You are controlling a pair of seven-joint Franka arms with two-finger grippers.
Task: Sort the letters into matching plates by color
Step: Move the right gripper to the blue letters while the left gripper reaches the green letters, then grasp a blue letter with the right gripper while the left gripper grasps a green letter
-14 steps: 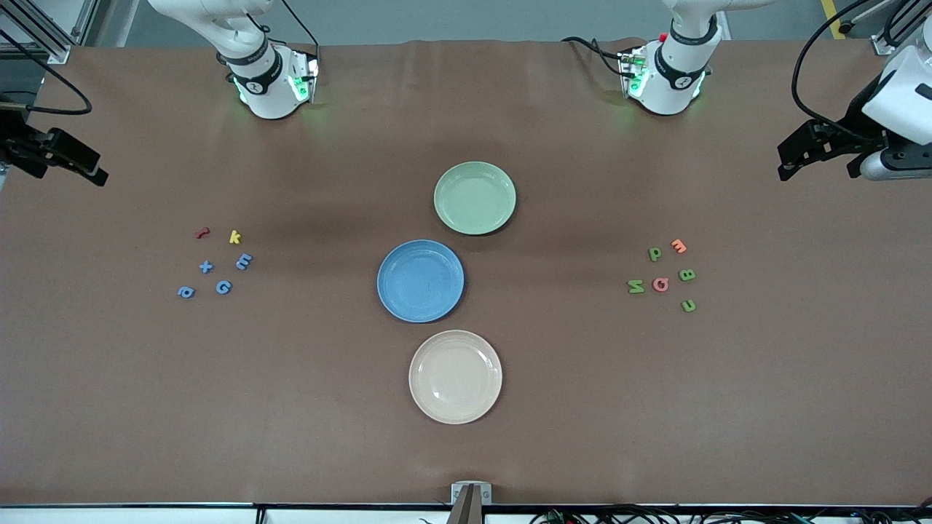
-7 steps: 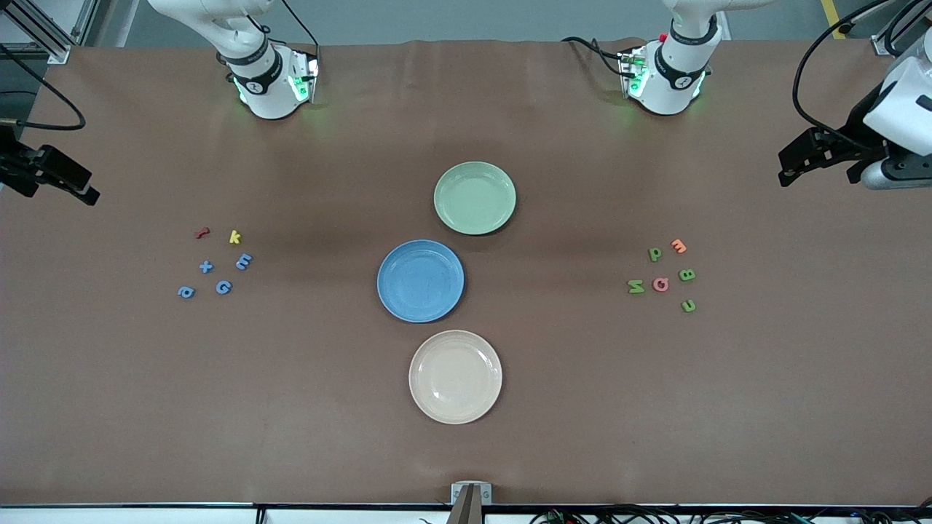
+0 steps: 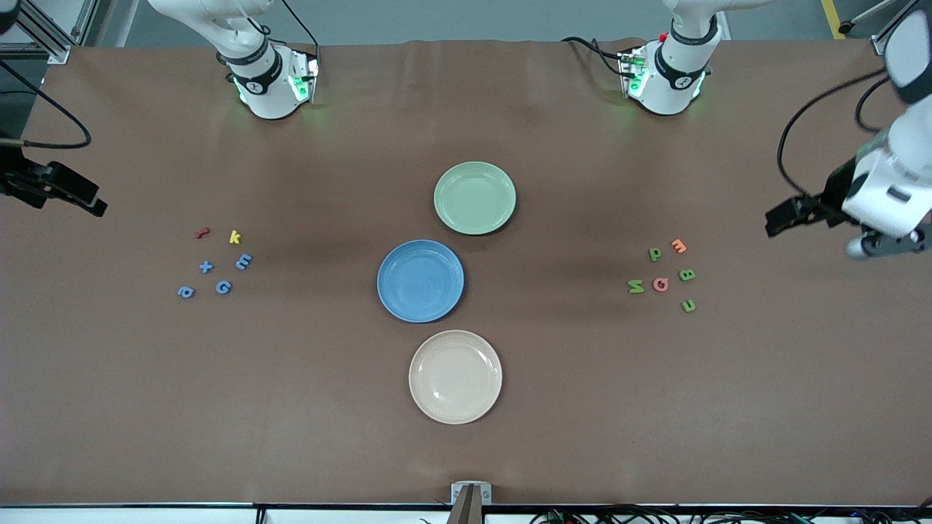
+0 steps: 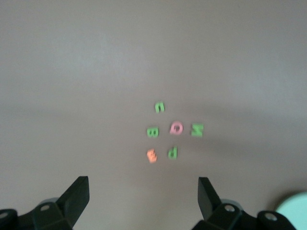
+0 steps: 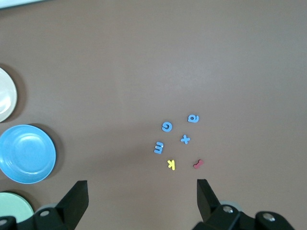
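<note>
The letters lie in two loose clusters on the brown table, none of them in a plate yet.

The right gripper hangs over the right arm's end of the table, at about ten o'clock from the blue cluster. Its fingers are spread wide with nothing between them.

In that cluster, taking the blue x as the dial's centre:
- the blue E sits at three o'clock
- the blue G at five
- the blue a at seven
- a red letter at twelve
- a yellow k at one

Mid-table are the three plates. The blue plate lies at seven o'clock from the green plate. The cream plate lies at five o'clock from the blue one.

Toward the left arm's end, a pink Q centres the second cluster:
- the green N at nine o'clock
- the green p at twelve
- an orange m at one
- the green B at two
- the green u at four

The left gripper hovers at about two o'clock from this cluster, fingers apart and empty.
</note>
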